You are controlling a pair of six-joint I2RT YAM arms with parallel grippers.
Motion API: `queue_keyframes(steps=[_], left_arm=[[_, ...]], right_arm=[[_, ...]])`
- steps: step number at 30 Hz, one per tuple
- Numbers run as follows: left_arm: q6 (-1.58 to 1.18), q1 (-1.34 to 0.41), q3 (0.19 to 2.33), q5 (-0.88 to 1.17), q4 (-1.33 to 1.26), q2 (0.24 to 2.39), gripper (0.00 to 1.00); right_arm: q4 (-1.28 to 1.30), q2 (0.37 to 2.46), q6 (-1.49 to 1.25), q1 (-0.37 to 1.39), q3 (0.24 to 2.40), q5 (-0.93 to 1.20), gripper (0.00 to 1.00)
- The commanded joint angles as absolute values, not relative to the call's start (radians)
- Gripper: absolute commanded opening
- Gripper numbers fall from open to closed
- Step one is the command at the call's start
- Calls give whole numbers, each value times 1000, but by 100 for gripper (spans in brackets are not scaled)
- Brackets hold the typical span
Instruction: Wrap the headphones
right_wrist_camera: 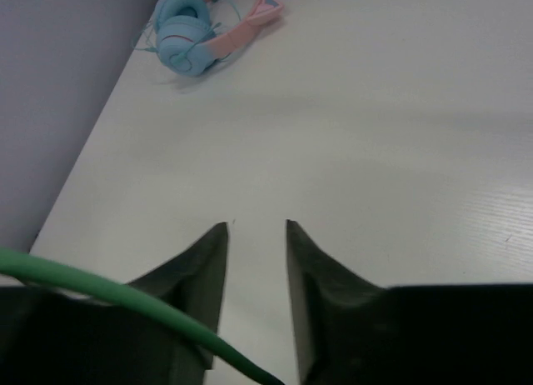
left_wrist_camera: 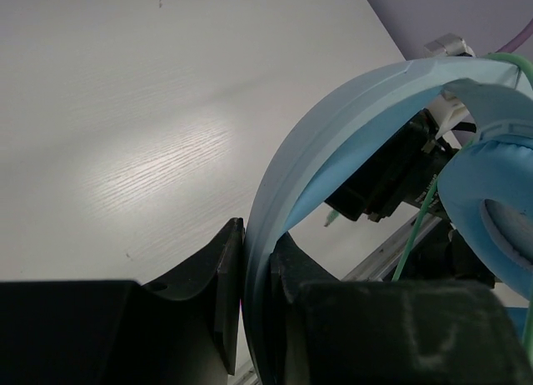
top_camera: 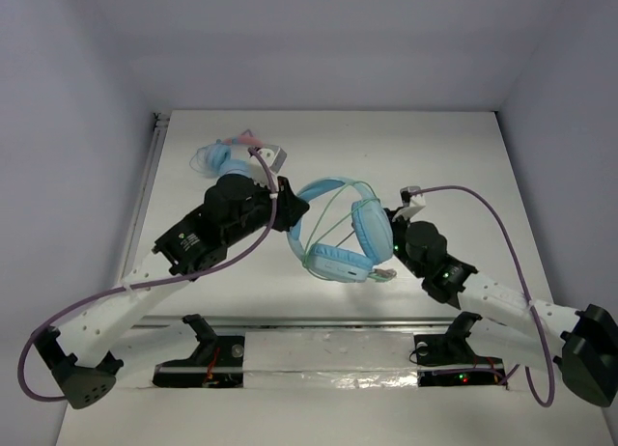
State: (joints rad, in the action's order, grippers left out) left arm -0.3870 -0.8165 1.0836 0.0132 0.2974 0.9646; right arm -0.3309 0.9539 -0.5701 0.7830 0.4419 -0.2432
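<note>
The light-blue headphones point(top_camera: 338, 236) are held up above the middle of the table, band arched toward the back, both ear cups toward the front. Their pale-green cable point(top_camera: 340, 203) loops over the band, and its plug end point(top_camera: 384, 272) lies by the near cup. My left gripper point(top_camera: 290, 210) is shut on the band's left side; in the left wrist view the band point(left_wrist_camera: 333, 143) runs between the closed fingers of the gripper point(left_wrist_camera: 254, 268). My right gripper point(top_camera: 394, 218) sits just right of the ear cup. It is open point(right_wrist_camera: 256, 227), and the cable point(right_wrist_camera: 125, 297) crosses in front of its left finger.
The smaller blue headphones with a pink cat-ear band point(top_camera: 227, 154) lie at the back left, also visible in the right wrist view point(right_wrist_camera: 200, 27). The table's left edge and wall are near them. A metal rail point(top_camera: 319, 322) runs along the front.
</note>
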Motion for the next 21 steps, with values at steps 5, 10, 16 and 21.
queue_keyframes(steps=[5, 10, 16, 21], left_arm=[[-465, -818, 1158, 9, 199, 942, 0], [-492, -818, 1157, 17, 123, 975, 0], [-509, -818, 1164, 28, 72, 1011, 0], [-535, -818, 1157, -49, 42, 1009, 0]], right_arm=[[-423, 946, -613, 770, 414, -236, 22], [-485, 977, -638, 770, 380, -164, 17], [-575, 1043, -667, 770, 371, -121, 8], [-574, 1029, -712, 770, 347, -153, 8]])
